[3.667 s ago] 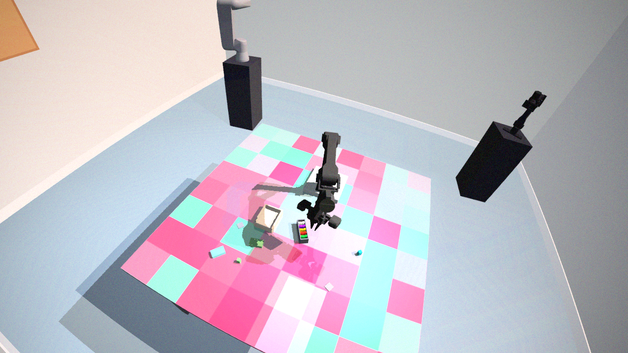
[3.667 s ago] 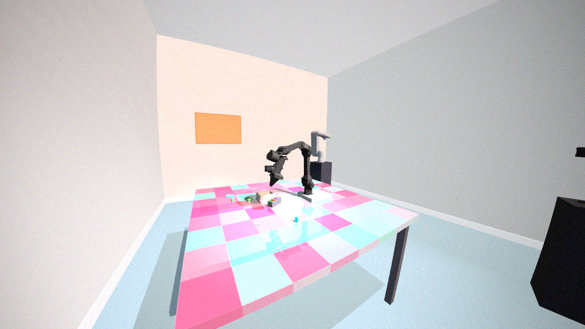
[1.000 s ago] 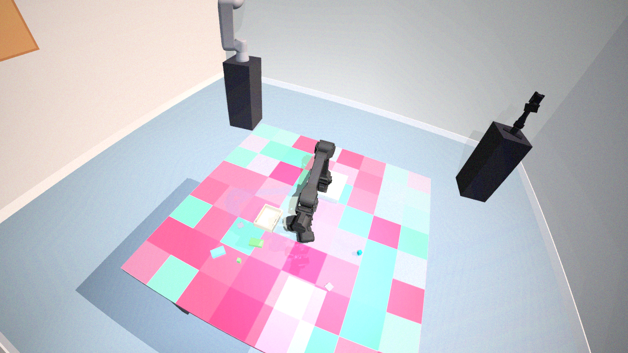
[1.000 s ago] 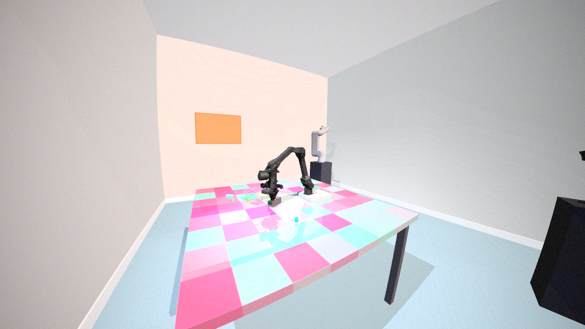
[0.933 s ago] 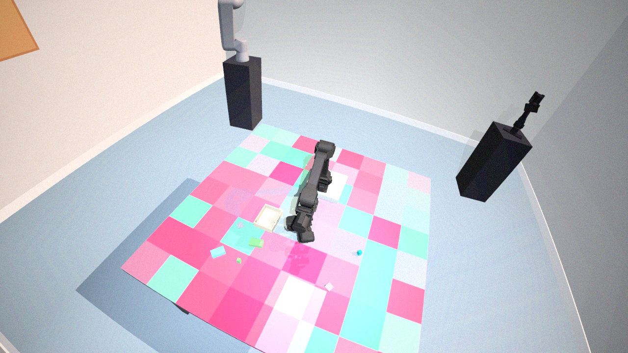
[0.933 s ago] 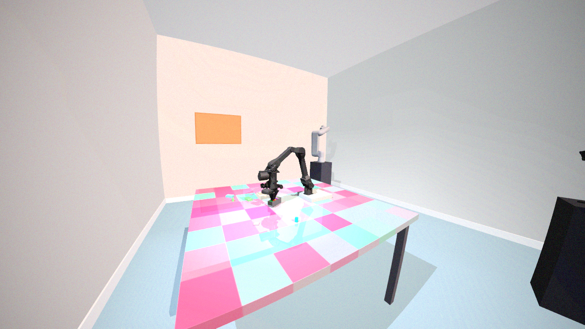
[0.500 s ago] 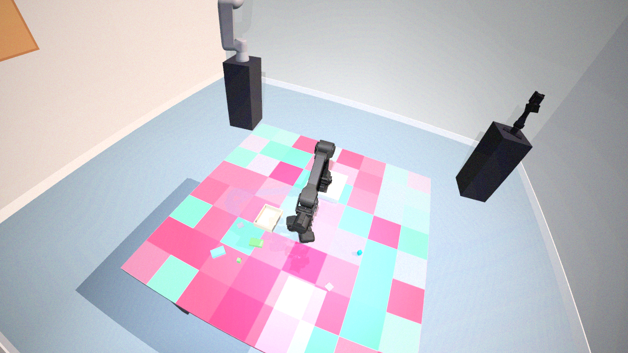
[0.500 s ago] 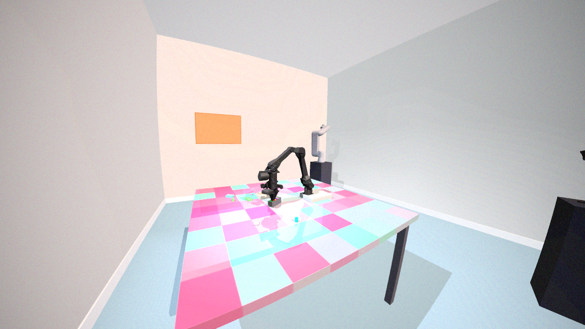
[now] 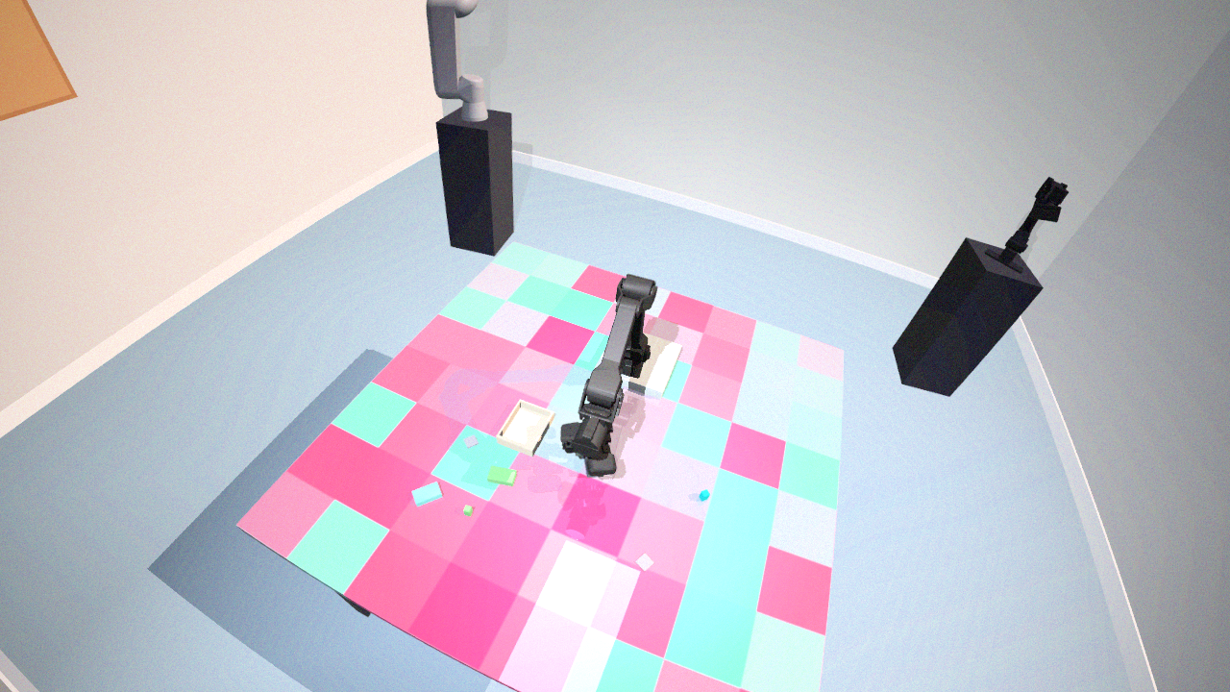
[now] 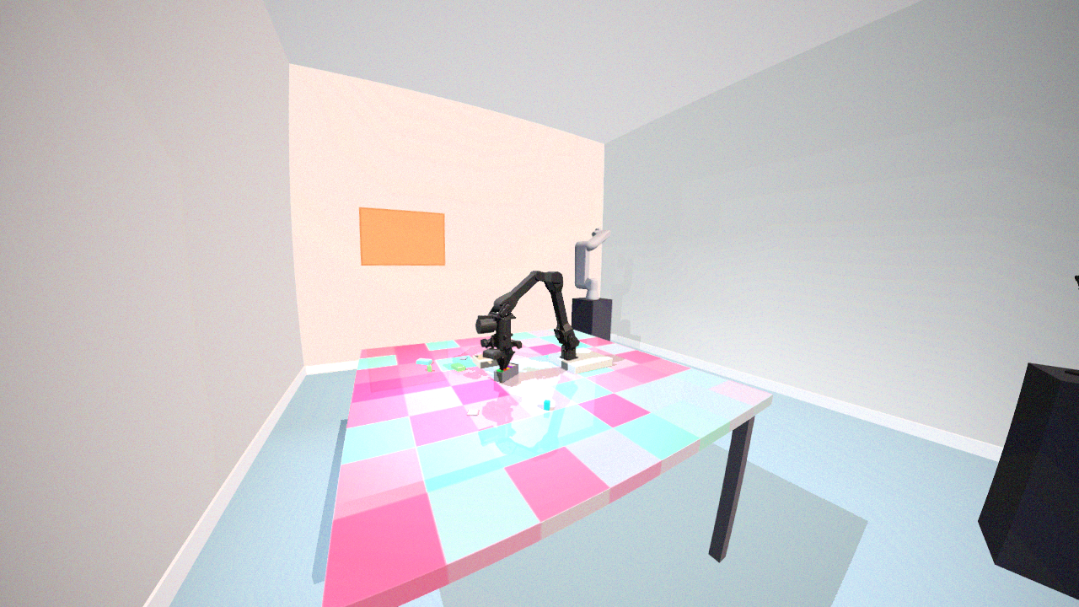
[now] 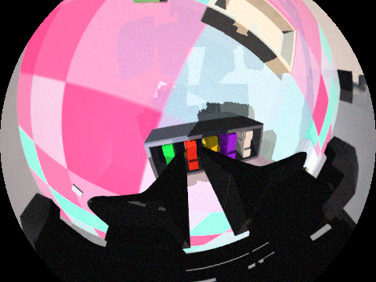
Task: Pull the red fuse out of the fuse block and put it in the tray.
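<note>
Red fuse [image 10: 507, 368] [image 11: 192, 150] seated in block [image 10: 506, 375] [image 11: 231, 124], between tips of gripper [image 9: 599, 457] [image 10: 504, 367] [image 11: 191, 153], slightly spread, pinching nothing. Green fuse [image 11: 168, 153] and yellow fuse [image 11: 211, 143] crowding either side. Tray [image 9: 508, 440] [image 10: 485, 363] [image 11: 243, 37] apart, on checkered table [image 9: 730, 551] [image 10: 482, 483] [image 11: 102, 137]. Blue floor [image 9: 258, 292] [image 10: 302, 422] below; orange panel [image 9: 30, 60] [image 10: 402, 237] on wall [image 9: 258, 103] [image 10: 453, 166].

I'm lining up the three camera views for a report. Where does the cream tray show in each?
Top: the cream tray is left of centre, beside the arm.
Exterior: near centre, partly hidden behind the arm.
Wrist: upper right, beyond the fuse block.
Shared landmark: the chequered tabletop.
</note>
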Controlling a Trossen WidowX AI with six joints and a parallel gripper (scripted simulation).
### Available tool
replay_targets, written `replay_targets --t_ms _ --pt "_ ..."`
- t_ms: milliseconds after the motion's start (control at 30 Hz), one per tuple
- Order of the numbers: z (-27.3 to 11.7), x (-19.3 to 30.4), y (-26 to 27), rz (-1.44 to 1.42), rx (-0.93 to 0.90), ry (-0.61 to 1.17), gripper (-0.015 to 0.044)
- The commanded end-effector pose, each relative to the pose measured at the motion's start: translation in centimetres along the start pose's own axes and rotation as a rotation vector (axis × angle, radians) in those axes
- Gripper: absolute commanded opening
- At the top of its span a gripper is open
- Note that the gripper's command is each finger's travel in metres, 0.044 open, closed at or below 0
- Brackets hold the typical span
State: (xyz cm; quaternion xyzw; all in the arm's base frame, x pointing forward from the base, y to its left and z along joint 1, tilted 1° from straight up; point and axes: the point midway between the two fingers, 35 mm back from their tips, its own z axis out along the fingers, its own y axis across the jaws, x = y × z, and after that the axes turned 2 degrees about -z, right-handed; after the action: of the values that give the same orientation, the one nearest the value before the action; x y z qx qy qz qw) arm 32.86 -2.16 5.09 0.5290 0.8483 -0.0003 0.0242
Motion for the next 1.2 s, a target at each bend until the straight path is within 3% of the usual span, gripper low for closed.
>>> replay_targets --t_ms 0,400,767,1167 --pt "0.10 0.10 -0.01 -0.002 -0.002 0.006 0.0073" --pt "0.10 0.10 -0.01 -0.002 -0.002 0.006 0.0073" --pt "0.01 0.01 0.00 0.000 0.000 0.001 0.0000" --pt "-0.41 0.00 0.03 0.000 0.000 0.001 0.0000"
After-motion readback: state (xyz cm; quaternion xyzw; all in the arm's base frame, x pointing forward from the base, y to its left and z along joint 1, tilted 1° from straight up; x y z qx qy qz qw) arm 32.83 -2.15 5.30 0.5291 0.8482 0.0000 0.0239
